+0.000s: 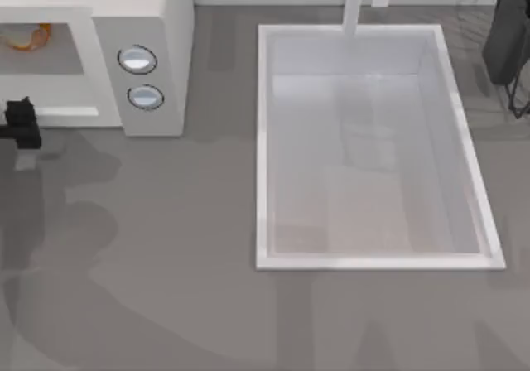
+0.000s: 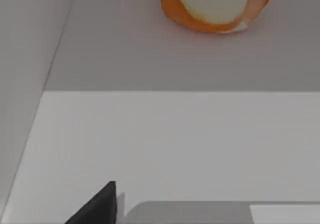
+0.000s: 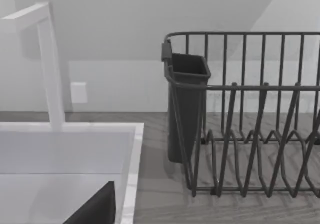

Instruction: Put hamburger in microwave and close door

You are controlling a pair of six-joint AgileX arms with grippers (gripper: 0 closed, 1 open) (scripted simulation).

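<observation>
Nearest, bare grey bench [image 1: 166, 263]. A bit farther, at the top view's left edge, left hand [image 1: 21, 122], low and just in front of the microwave [image 1: 166, 40]. Cannot tell if wide or narrow. Holding nothing that can be seen.

Next, in the left wrist view, a flat white strip at the mouth of the microwave, then the grey floor inside. Farther in, on that grey floor, the hamburger [image 2: 215, 9], also there from above [image 1: 29, 36], well apart from the left hand. Looks put in, so probably time for the door. Cannot tell where the door is.

Likely soft, light and easy to squash, that hamburger. Best held gently by the round sides of the bun, not pinched hard. Probably stiff and flat, the door, so better pushed on its flat face.

Over to the right, the white sink [image 1: 261, 139]. Right hand [image 3: 95, 211] parked near it, facing the dark dish rack [image 3: 250, 134]. Cannot tell if wide or narrow.
</observation>
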